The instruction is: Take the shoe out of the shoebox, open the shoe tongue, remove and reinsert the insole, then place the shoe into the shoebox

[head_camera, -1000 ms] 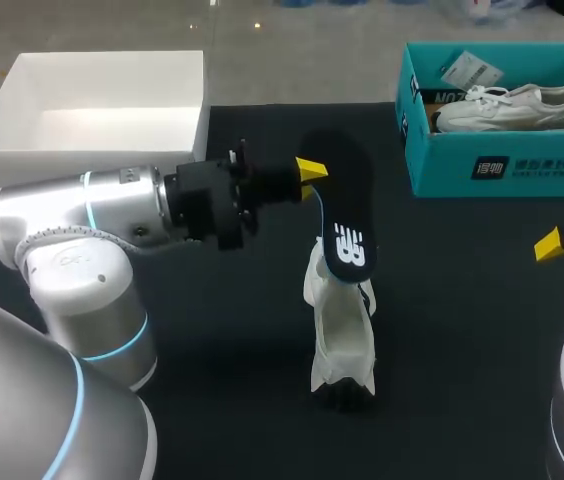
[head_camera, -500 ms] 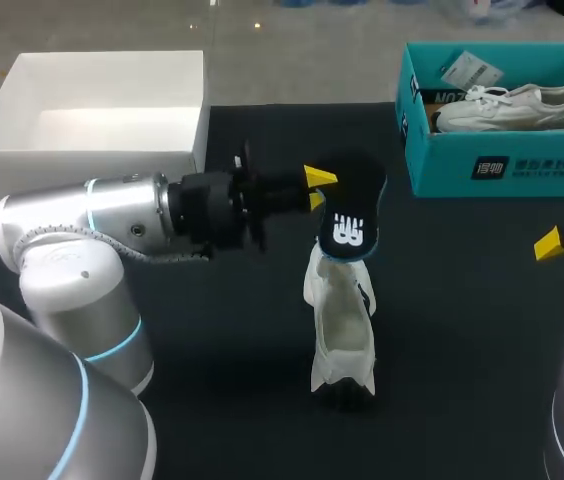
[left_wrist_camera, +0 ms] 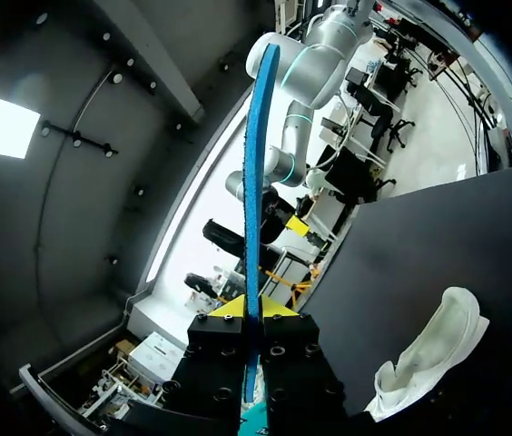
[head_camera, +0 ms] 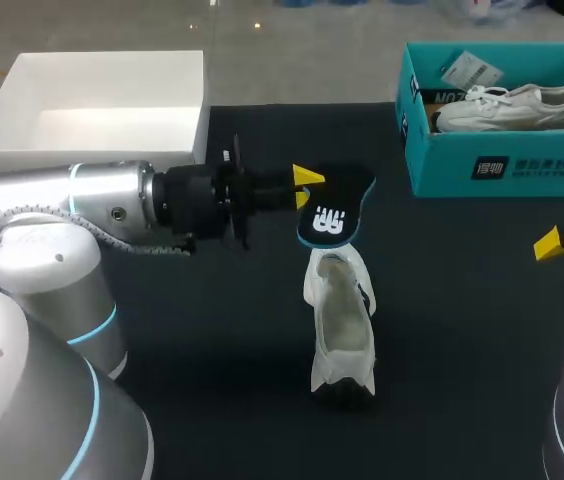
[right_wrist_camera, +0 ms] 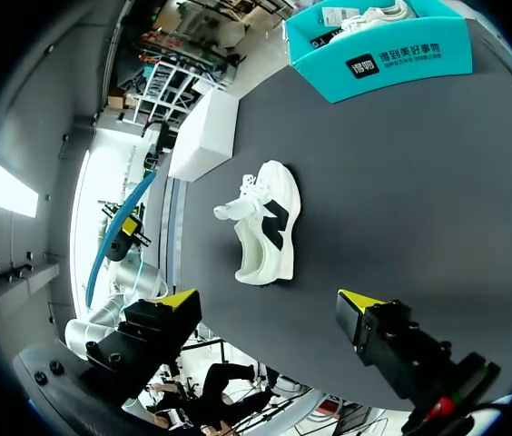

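Insole (head_camera: 334,212) up in the air, held by 1 edge: why there?

Your left gripper (head_camera: 302,187) has its 2 yellow tips pressed together on the insole's rim, so the dark piece hangs free over the white shoe (head_camera: 342,325). Its logo end is nearest the shoe's mouth; whether the 2 touch, I cannot tell. I judge you are at the remove-and-reinsert step, and an edge grip leaves the full length free to slide back in.

And the shoe itself?

It lies near the middle of the black table (head_camera: 222,340) with its opening turned up toward the head camera. Neither gripper touches it.

The other arm?

Your right gripper (right_wrist_camera: 270,313) has its fingers spread wide with nothing between them. It sits at the table's right side, well apart from the shoe, which keeps it out of the way.

Which box gets the shoe?

I cannot tell. The white box (head_camera: 102,110) at the far left is open with nothing inside. The teal box (head_camera: 502,165) at the far right holds a second shoe (head_camera: 507,105).

Any writing?

There is 1 white logo on the insole, a printed panel on the teal box's front and a paper tag (head_camera: 470,70) inside it. I leave all 3 unread.
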Available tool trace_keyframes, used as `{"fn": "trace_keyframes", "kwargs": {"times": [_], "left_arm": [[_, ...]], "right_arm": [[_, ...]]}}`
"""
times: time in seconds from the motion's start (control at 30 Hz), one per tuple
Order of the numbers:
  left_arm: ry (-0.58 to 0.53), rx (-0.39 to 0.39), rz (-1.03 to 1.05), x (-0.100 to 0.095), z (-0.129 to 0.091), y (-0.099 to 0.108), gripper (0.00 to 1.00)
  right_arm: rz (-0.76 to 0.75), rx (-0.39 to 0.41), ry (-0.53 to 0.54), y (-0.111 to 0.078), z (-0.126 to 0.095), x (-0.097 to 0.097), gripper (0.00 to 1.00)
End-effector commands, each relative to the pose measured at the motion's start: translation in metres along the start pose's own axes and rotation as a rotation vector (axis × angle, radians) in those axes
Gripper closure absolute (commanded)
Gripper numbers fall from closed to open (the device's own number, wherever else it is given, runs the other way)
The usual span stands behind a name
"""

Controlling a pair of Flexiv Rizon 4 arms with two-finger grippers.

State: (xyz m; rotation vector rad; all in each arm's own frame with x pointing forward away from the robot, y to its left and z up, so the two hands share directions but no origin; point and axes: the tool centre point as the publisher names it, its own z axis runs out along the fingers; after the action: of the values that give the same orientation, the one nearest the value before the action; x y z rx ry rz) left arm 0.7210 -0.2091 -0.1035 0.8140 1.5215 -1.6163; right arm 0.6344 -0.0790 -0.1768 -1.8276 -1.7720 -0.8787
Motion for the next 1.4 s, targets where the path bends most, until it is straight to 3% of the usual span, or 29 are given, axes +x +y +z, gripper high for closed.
{"fn": "trace_keyframes", "kwargs": {"times": [0.03, 0.3, 0.5, 0.8, 0.93, 1.07, 1.17, 1.4], "left_arm": [[0.001, -0.001, 0.0, 0.0, 0.0, -0.001, 1.0], [0.026, 0.087, -0.124, 0.067, 0.006, 0.01, 1.0], [0.018, 0.116, -0.179, 0.099, 0.006, -0.006, 1.0], [0.138, 0.055, -0.27, 0.142, 0.001, -0.027, 1.0], [0.15, 0.027, -0.303, 0.155, -0.01, -0.026, 1.0], [0.155, 0.065, -0.325, 0.167, -0.013, -0.023, 1.0], [0.148, 0.094, -0.328, 0.175, -0.007, -0.016, 1.0], [0.186, 0.082, -0.342, 0.188, 0.016, 0.007, 1.0]], "right_arm": [[0.001, -0.039, -0.004, -0.011, -0.003, 0.001, 0.0], [0.001, -0.039, -0.004, -0.011, -0.003, 0.001, 0.0], [0.001, -0.039, -0.004, -0.011, -0.003, 0.001, 0.0], [0.001, -0.039, -0.004, -0.011, -0.003, 0.001, 0.0], [0.001, -0.039, -0.004, -0.011, -0.003, 0.001, 0.0], [0.001, -0.039, -0.004, -0.011, -0.003, 0.001, 0.0], [0.001, -0.039, -0.004, -0.011, -0.003, 0.001, 0.0], [0.001, -0.039, -0.004, -0.011, -0.003, 0.001, 0.0]]}}
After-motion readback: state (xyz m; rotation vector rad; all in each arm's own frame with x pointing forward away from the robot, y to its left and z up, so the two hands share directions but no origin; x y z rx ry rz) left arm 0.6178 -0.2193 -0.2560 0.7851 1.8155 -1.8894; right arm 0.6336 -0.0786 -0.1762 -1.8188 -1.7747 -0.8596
